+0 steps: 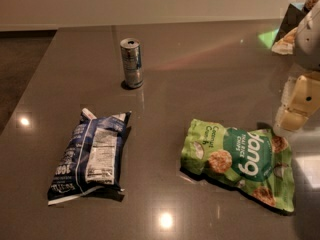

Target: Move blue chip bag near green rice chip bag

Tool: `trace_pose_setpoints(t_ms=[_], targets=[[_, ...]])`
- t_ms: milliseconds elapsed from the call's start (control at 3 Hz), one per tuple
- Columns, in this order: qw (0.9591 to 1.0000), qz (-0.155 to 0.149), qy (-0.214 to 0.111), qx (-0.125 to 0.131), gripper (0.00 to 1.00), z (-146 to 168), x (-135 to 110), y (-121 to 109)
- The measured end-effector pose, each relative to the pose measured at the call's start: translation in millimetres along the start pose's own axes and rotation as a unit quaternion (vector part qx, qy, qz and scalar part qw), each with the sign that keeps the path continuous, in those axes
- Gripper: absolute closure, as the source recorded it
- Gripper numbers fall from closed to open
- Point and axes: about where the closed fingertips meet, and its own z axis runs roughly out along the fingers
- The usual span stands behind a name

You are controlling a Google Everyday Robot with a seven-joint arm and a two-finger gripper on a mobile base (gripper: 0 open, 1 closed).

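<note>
The cream-coloured pincer [294, 109] hung at the right edge of the view, well above the glossy grey-brown bench [200, 79], just beyond the upper right corner of the green rice chip bag [235, 159]. That bag was a bright lime packet printed with round chips, lying flat; the pincer stood wide open.

The blue chip bag [90, 156], a crinkled dark navy packet with white stripes and a white label panel, lay flat well apart to the left, untouched; the step in hand was judged to be the reach across to it. A sound approach would carry the pincer high over the green bag so as not to drag it, then come down on the puffed middle or a crimped end of the blue bag; the slick bench would likely let it slide if merely nudged. The small silver-blue can [132, 63] stood upright farther back, clear of a straight path between the bags.

The arm above the pincer was cut off by the frame; pale objects at the top right corner were only partly shown and could not be identified.
</note>
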Motion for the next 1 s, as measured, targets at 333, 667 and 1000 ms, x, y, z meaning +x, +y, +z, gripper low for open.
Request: trace_pose_setpoints(t_ms=[333, 667, 1000], targets=[[1.0000, 0.000, 0.000, 0.000, 0.00, 0, 0, 0], [0.9999, -0.010, -0.005, 0.000, 0.00, -1, -8, -3], [0.9989, -0.041, -0.022, -0.005, 0.00, 3, -37, -3]])
